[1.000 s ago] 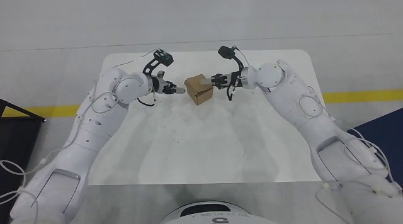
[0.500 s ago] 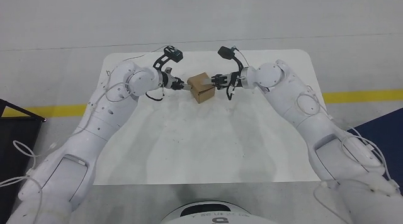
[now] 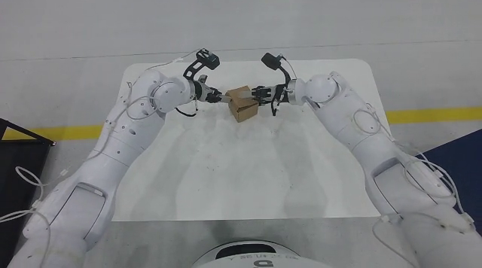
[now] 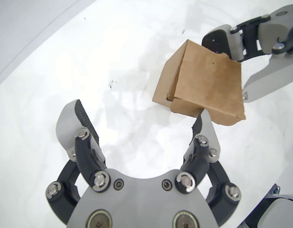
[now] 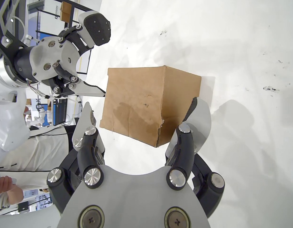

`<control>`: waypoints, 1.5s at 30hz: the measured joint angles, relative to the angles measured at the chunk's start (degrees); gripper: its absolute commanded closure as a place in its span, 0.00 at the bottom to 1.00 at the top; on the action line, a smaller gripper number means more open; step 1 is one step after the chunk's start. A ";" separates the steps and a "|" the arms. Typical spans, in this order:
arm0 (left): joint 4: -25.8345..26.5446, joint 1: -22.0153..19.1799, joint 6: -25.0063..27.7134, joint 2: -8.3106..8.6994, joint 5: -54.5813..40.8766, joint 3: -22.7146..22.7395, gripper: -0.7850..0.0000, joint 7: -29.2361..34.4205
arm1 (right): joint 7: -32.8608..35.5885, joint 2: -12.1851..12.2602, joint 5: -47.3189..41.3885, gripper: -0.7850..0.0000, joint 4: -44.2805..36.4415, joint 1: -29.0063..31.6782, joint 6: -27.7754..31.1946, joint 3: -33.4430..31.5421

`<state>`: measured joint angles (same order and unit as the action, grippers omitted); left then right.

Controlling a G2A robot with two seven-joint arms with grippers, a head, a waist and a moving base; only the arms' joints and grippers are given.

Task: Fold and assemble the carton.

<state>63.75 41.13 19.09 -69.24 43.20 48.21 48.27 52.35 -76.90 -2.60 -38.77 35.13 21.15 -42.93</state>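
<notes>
**Top view.** The white table (image 3: 226, 178) spans the middle of the frame, its bare near half toward the lower edge. The two arms rise from the lower corners and converge just above frame centre. There the brown carton (image 3: 241, 104) rests on the tabletop. The left gripper (image 3: 217, 96) meets it from the left of the frame and the right gripper (image 3: 258, 92) from the right. Beyond the table, a yellow floor stripe (image 3: 437, 115) crosses the grey floor at mid-height.

**Left wrist view.** At lower centre, the left gripper's fingers stand wide apart with nothing between them. The tip of the finger at lower right touches the carton's near lower edge. The carton sits right of centre, with one flap folded over its face and a narrow gap at the seam. Farther off, at upper right, the right gripper's dark pad lies against the carton's far upper edge. Its other finger sits at the carton's right edge.

**Right wrist view.** At lower centre, the right gripper stands open with the carton just beyond its widely spaced fingers, the right-hand finger overlapping a side wall. The carton fills frame centre and bears a darker stain. Farther off, at upper left, one left-gripper fingertip touches the carton's left edge; the other finger stands apart above it.
</notes>
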 measured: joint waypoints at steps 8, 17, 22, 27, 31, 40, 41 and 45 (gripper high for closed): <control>-1.07 0.19 -0.02 0.02 0.04 0.59 0.00 0.52 | 0.79 -0.56 -1.26 0.23 3.18 -1.03 -0.96 -0.61; -0.30 1.23 0.17 0.50 0.63 2.00 0.00 0.77 | 1.90 -1.56 -1.38 0.26 4.53 -1.64 -1.03 -0.16; -2.05 -0.77 0.68 -0.33 1.17 0.56 0.00 -0.01 | 2.51 -2.00 -1.11 0.27 5.05 -2.28 -0.48 -0.02; -5.79 -3.28 2.06 -1.76 0.42 -1.67 0.00 -1.76 | 3.08 -2.27 -1.00 0.35 5.17 -2.45 -0.16 -0.11; -8.20 -4.55 2.83 -2.61 0.13 -2.85 0.00 -2.90 | 3.09 -2.47 -0.80 0.36 5.18 -2.40 -0.20 -0.12; -10.91 -3.55 3.32 -2.26 -0.61 -0.84 0.00 -5.80 | 2.77 -2.53 -0.67 0.35 6.07 -2.69 -0.67 -0.99; -10.94 -3.11 3.43 -2.06 -0.88 -0.28 0.00 -6.18 | 2.77 -2.54 -0.69 0.35 6.10 -2.68 -0.84 -1.06; -10.38 -1.50 4.22 -1.35 -1.58 1.39 0.00 -5.72 | 2.80 -2.67 -0.62 0.35 6.08 -2.56 -1.32 -1.22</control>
<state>53.37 39.62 23.31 -70.59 41.62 49.59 42.55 55.15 -79.57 -3.22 -32.69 32.58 19.83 -44.15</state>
